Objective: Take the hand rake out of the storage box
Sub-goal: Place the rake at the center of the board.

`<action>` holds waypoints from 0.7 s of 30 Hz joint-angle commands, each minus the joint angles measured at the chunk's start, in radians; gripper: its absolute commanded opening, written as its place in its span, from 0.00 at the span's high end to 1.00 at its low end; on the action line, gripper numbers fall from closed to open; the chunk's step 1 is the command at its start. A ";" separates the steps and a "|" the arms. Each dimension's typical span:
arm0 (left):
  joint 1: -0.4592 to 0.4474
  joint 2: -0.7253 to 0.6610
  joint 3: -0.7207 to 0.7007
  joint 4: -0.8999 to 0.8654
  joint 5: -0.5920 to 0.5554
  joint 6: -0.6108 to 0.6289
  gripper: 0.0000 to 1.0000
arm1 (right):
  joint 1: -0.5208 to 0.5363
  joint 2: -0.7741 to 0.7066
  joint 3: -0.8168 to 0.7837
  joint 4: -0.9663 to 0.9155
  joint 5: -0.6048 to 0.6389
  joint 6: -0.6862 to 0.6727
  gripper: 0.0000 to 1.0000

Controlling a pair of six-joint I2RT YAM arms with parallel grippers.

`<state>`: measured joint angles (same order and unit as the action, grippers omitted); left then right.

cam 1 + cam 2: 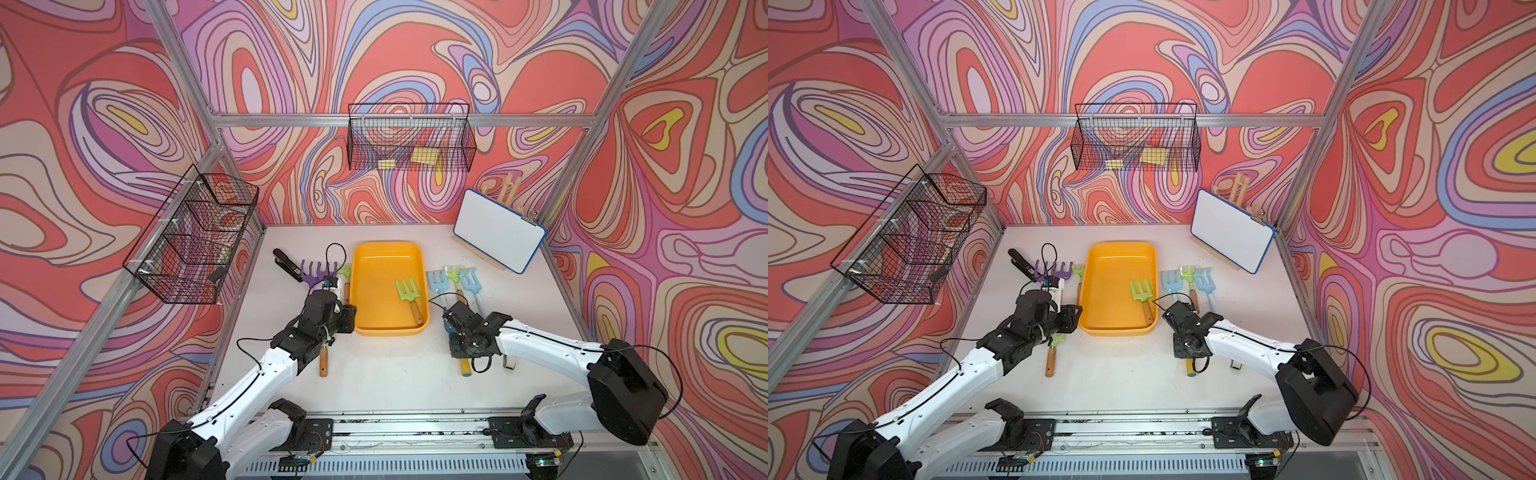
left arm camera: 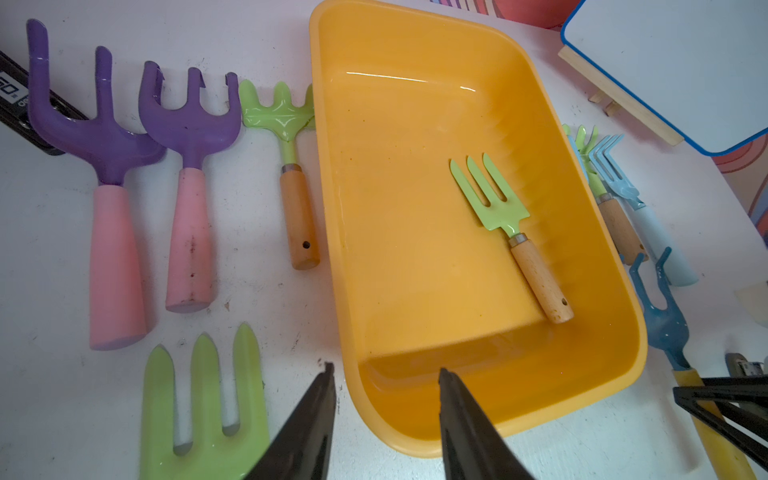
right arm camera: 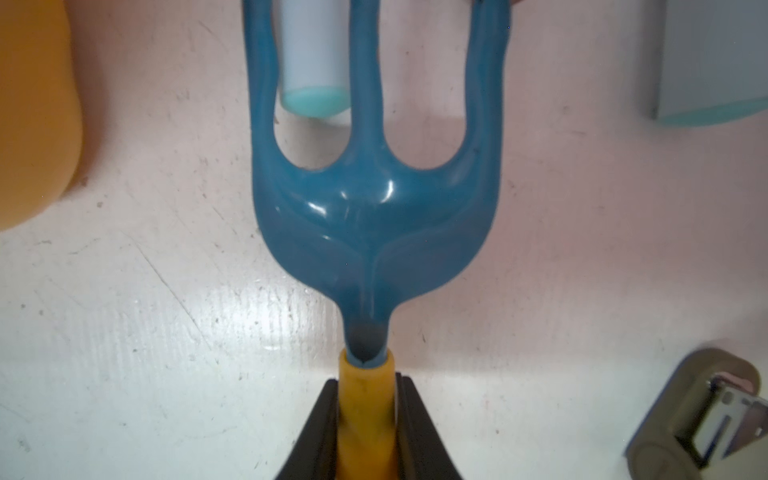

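Tabletop (image 1: 395,374) is plain white and fills the lower middle of both top views, boxed in by loud swirly wallpaper. Two black wire baskets hang above it, one (image 1: 409,139) at upper centre and one (image 1: 195,237) at the left edge. Next in size is the storage box (image 1: 374,286), the yellow-orange tray, sitting dead centre on the table with its long side running up the frame. A whiteboard (image 1: 498,230) with a blue edge leans on a wooden stand toward the upper right of the table.

On to the arms. The left gripper (image 2: 385,372) hangs at the box's lower left corner, jaws partway open with nothing between them. The right gripper (image 3: 365,378) sits just right of the box's lower right corner, clamped tight on the yellow handle of a dark blue rake (image 3: 374,232). Can't tell if that one is off the table.

The green hand rake (image 1: 409,297) with the wooden handle lies inside the box along its right wall, tines pointing up the frame, apart from both grippers. A pair of purple rakes (image 2: 189,129) with pink handles lies left of the box, and pale blue rakes (image 1: 436,280) lie right of it.
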<state>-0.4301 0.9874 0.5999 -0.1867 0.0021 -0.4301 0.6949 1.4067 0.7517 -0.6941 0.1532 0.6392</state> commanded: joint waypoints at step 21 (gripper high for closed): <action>0.005 0.013 0.004 0.024 0.004 -0.002 0.54 | -0.003 0.051 -0.010 0.073 -0.011 -0.008 0.57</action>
<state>-0.4301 0.9905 0.5999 -0.1867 0.0048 -0.4343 0.6949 1.4929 0.7528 -0.6273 0.1406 0.6338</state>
